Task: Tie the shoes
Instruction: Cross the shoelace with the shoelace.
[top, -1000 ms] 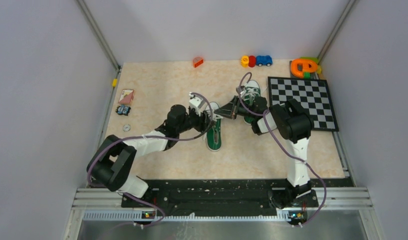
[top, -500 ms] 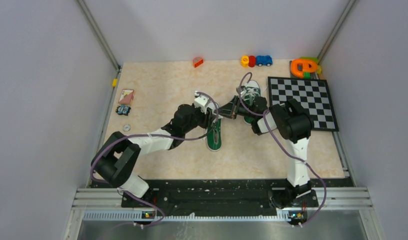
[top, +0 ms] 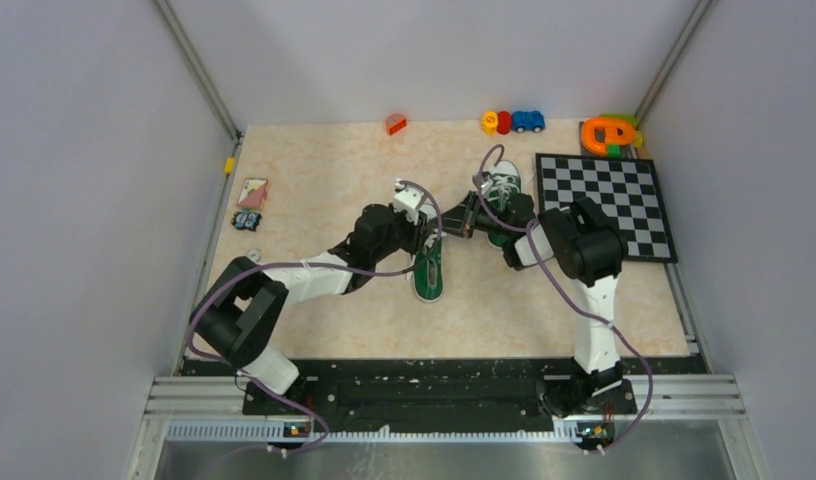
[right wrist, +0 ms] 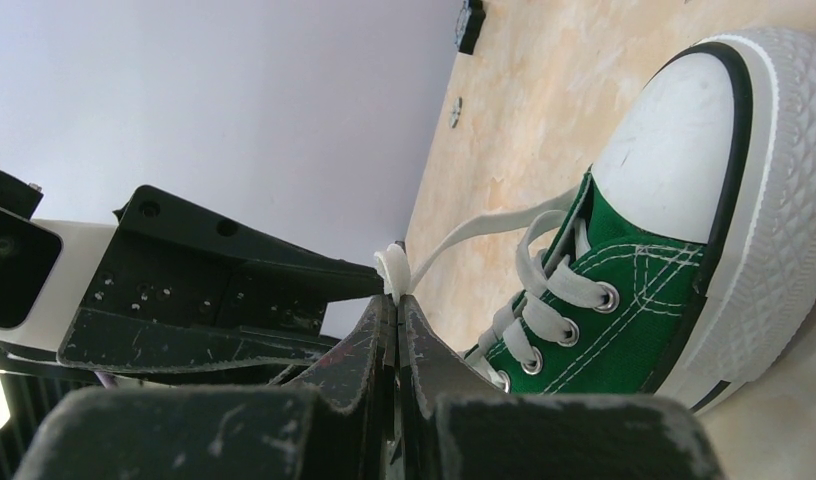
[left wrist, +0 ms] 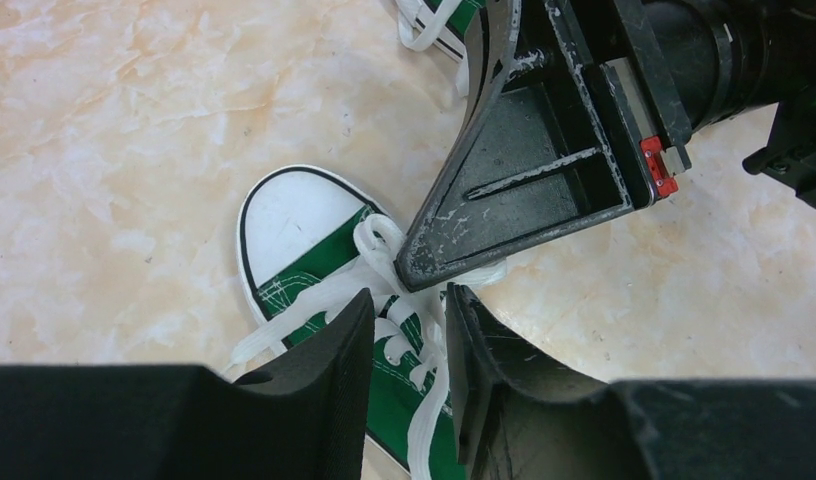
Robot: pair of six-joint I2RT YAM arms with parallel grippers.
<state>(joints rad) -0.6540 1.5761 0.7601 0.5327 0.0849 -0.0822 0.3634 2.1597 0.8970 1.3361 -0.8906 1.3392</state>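
- The right gripper (right wrist: 396, 300) is pinching a white lace (right wrist: 479, 230). Its jaws are pressing flat together, and a small loop of lace is poking out at the tips.
- That lace is running from the pinch down to the eyelet rows of the near shoe (left wrist: 294, 225).
- The left gripper (left wrist: 409, 295) is hanging just above the same shoe's lacing. Its jaws are standing narrow with a clear gap, and crossed laces are showing through the gap. I cannot tell whether the pads are touching them.
- The two grippers' tips are almost meeting over the lacing, just behind the toe cap.
- The near shoe is showing dark green canvas with white stitching, metal eyelets, a white toe cap edged by a dark line, and a white ribbed sole. Its laces are lying loose and untied.
- It is sitting on the beige marbled table (top: 314, 170), well to the left of the checkerboard (top: 604, 205) and about level with the board's near edge.
- The far shoe (top: 504, 186), with the same green and white, is sitting just beside the checkerboard's left edge. Its laces are also lying loose, and the right arm is covering part of it.
- Small toy cars (top: 512, 122) are lining up beyond the checkerboard's far left corner.
- An orange toy (top: 606, 132) is sitting just past the checkerboard's far edge.
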